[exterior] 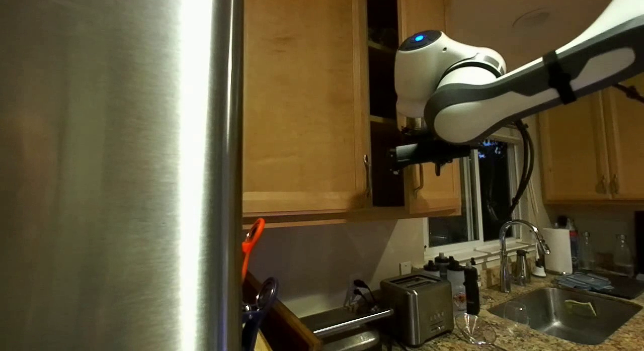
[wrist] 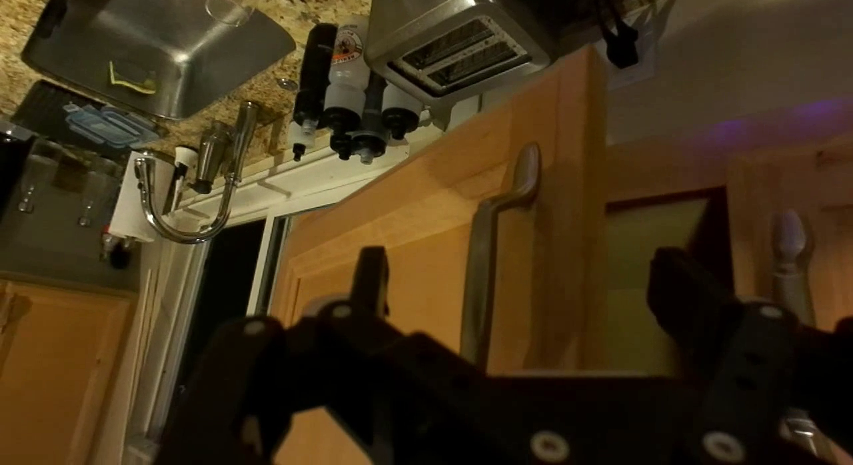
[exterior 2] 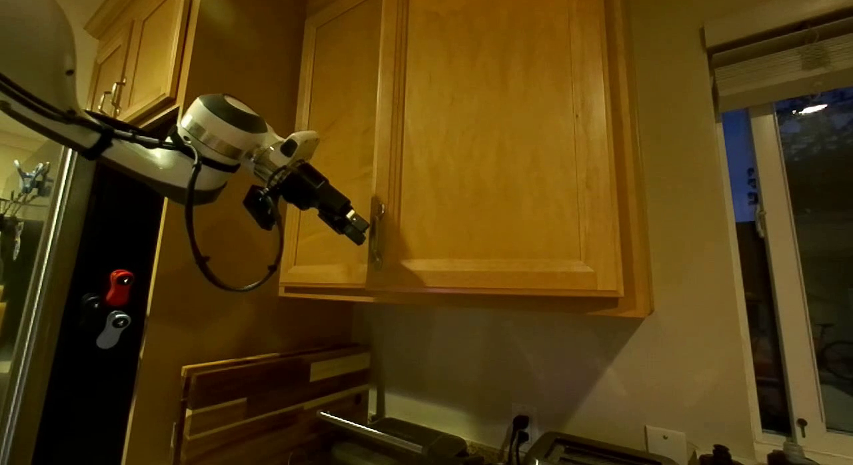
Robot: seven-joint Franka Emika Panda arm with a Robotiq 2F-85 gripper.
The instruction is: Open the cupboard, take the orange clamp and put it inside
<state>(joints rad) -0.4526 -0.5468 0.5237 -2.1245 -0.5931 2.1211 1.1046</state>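
The cupboard (exterior: 302,104) is a honey-brown wall cabinet, also in an exterior view (exterior 2: 493,132) and the wrist view (wrist: 413,272). One door stands ajar, with a dark gap and shelves (exterior: 382,119) beside it; the other door looks shut. My gripper (exterior: 395,162) is open and empty near the gap, by the ajar door's handle (exterior 2: 378,232). In the wrist view that handle (wrist: 483,272) and the door's edge appear between the spread fingers (wrist: 520,258); touch cannot be told. The orange clamp (exterior 2: 120,287) hangs on the dark fridge side, also visible beyond the steel panel (exterior: 253,238).
The steel fridge panel (exterior: 115,170) fills one side. A toaster (exterior: 417,308), bottles (exterior: 458,285), faucet (exterior: 504,260) and sink (exterior: 553,321) are below. Cutting boards (exterior 2: 273,398) lean under the cupboard. The shut door's handle (wrist: 793,265) is near one finger. A grey clamp (exterior 2: 113,329) hangs below the orange one.
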